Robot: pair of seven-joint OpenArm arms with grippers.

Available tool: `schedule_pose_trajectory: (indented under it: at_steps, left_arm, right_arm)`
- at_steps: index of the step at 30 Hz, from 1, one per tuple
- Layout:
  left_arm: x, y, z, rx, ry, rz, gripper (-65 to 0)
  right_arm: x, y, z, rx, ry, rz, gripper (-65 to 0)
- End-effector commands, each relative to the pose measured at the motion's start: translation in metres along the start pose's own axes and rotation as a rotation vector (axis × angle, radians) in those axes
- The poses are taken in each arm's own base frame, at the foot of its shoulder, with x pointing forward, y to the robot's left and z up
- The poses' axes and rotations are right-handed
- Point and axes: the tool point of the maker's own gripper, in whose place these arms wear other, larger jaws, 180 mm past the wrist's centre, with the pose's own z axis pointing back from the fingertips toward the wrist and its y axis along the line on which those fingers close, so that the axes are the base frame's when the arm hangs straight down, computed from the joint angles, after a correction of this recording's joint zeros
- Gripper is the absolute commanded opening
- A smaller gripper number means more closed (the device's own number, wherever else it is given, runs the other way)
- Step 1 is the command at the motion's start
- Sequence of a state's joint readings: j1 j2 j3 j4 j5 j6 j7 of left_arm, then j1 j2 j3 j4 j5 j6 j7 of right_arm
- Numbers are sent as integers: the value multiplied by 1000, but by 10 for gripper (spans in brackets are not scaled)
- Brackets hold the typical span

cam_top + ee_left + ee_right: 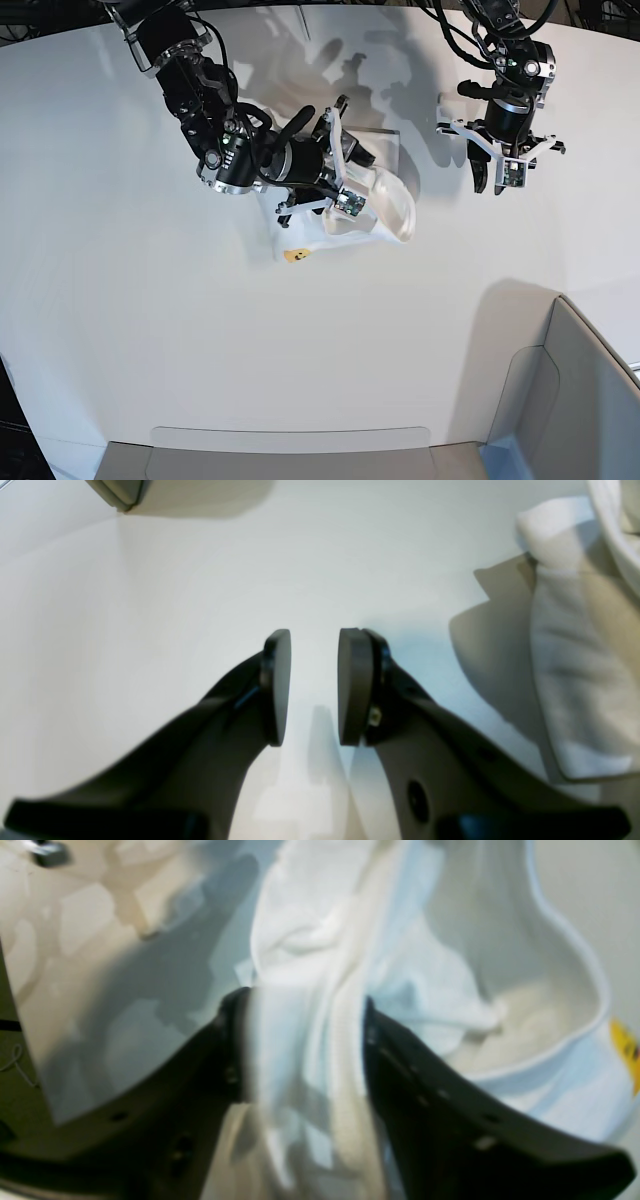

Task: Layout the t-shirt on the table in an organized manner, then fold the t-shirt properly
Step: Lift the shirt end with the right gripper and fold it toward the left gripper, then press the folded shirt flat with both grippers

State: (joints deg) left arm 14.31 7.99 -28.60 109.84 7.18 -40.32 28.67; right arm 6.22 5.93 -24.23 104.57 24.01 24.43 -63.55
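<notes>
Right gripper (305, 1050) astride a bunched fold of the white t-shirt (320, 940), jaws parted, grip unclear. Left gripper (314, 687) partly open, empty, above bare table (150, 605). Shirt crumpled toward the table's far edge, near mid-width. Risk: cloth slipping free and dropping in a heap, or snagging on a jaw.
</notes>
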Motion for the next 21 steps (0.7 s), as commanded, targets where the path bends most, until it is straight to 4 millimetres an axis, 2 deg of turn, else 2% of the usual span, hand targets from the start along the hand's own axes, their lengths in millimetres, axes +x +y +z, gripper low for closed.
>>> schedule_pose_trajectory:
  at_steps: [1, 6, 10, 13, 16, 19, 21]
  left_arm:
    - [13, 0, 1, 2, -50, 11, -476]
    - [7, -2, -1, -6, -36, 18, -476]
    - [6, -2, -1, -6, -33, 20, -476]
    - [5, -1, -1, -3, -32, 21, -476]
    - [13, 1, 1, 6, -53, 13, -477]
    - [34, 6, 7, 26, -104, -9, -480]
    - [46, 6, 11, 32, -135, -23, -501]
  right_arm:
    - [21, 5, 8, 14, -70, 63, -394]
    - [52, 31, 24, 58, -169, 245, -391]
    - [70, 30, 37, 34, -247, 262, -391]
    - [80, 12, 51, -21, -347, 199, -391]
    - [78, -20, 65, -111, -393, 121, -391]
    - [65, -45, 69, -164, -373, 60, -397]
    - [47, -54, 62, -166, -336, 6, -436]
